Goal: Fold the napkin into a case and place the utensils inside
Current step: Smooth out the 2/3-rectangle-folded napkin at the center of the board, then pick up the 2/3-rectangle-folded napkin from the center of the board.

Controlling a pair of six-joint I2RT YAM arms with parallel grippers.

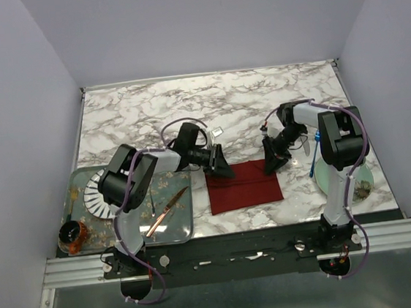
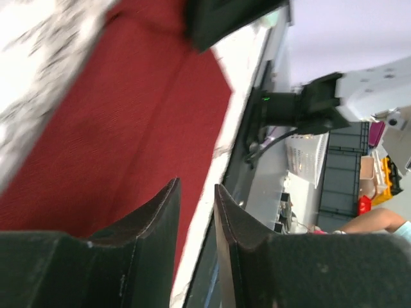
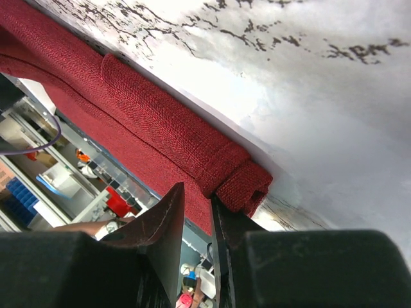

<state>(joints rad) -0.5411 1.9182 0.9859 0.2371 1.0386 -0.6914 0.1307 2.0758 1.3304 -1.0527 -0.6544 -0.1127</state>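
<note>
Napkin [image 1: 243, 187] fold in hand. Left gripper [image 1: 226, 172] and right gripper [image 1: 273, 167] slightly apart, empty, at far corners. Next: pinch corners, draw nearward.

napkin [image 3: 160, 122]: dark red cloth, matt, coarse weave | bench [image 3: 308, 96]: smooth, glossy, marble-look | knife [image 1: 166, 212]: shiny copper-toned metal | left gripper [image 2: 196, 184]: matt black plastic

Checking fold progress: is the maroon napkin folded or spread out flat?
Folded. The napkin lies as a rectangle, and the right wrist view shows stacked layers along its edge.
</note>
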